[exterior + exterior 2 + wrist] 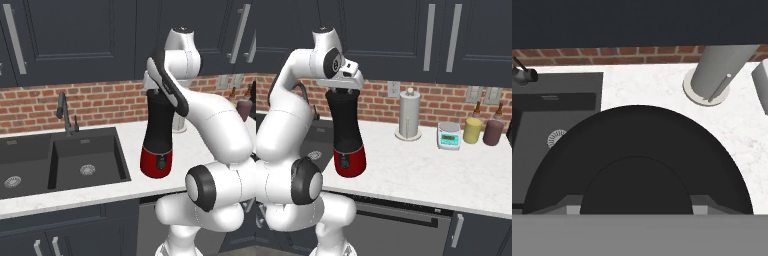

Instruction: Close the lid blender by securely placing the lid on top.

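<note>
Lid (pixel 637 150) directly under hand, centred atop upright blender (pixel 346 135) on counter (pixel 421 165) — finger opening, grip: cannot tell.

Blender (pixel 158 135): matt black jar, glossy red base. Counter (pixel 421 165): smooth white speckled stone. Wall (pixel 100 102): rough red brick. Sink (pixel 30 165): matt dark.

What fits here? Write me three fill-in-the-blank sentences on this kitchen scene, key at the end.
1. The blender has a glossy ____ base.
2. The blender stands on the counter between the paper-towel roll and the ____.
3. The wall behind the counter is made of ____.
4. The gripper is directly ____ the blender's jar.

Missing words: red; sink; brick; above
</note>
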Robot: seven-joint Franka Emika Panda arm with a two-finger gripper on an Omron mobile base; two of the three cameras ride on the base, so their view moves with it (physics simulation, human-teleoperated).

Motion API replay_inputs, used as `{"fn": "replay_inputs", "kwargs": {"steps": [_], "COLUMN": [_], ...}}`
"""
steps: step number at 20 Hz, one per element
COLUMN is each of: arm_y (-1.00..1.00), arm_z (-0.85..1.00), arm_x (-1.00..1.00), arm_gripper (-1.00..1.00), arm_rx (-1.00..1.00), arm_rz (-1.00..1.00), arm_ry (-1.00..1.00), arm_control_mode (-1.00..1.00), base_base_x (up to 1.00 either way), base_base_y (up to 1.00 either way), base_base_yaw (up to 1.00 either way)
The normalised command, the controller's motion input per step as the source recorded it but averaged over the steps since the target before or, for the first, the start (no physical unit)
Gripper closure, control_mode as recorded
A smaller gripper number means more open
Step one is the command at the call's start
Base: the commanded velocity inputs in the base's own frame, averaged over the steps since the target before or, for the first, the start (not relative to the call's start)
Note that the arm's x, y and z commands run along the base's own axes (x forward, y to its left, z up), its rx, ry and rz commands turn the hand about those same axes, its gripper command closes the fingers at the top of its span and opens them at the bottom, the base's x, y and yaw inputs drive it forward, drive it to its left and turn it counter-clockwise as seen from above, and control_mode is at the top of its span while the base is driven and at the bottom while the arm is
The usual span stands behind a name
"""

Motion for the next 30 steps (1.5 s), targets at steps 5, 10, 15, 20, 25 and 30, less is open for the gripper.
{"fn": "replay_inputs", "kwargs": {"steps": [5,10,15,20,25,30], "arm_y": [0.00,0.00,0.00,0.00,0.00,0.00], "arm_z": [-0.08,-0.07,-0.02,0.00,0.00,0.00], "arm_x": [0.00,0.00,0.00,0.00,0.00,-0.07], "arm_gripper": [1.00,-1.00,-1.00,-1.00,-1.00,-1.00], "arm_rx": [0.00,0.00,0.00,0.00,0.00,0.00], "arm_rz": [0.00,0.00,0.00,0.00,0.00,0.00], "arm_ry": [0.00,0.00,0.00,0.00,0.00,0.00], "arm_control_mode": [-1.00,-1.00,-1.00,-1.00,-1.00,-1.00], "base_base_x": [0.00,0.00,0.00,0.00,0.00,0.00], "base_base_y": [0.00,0.00,0.00,0.00,0.00,0.00], "base_base_yaw": [0.00,0.00,0.00,0.00,0.00,0.00]}}
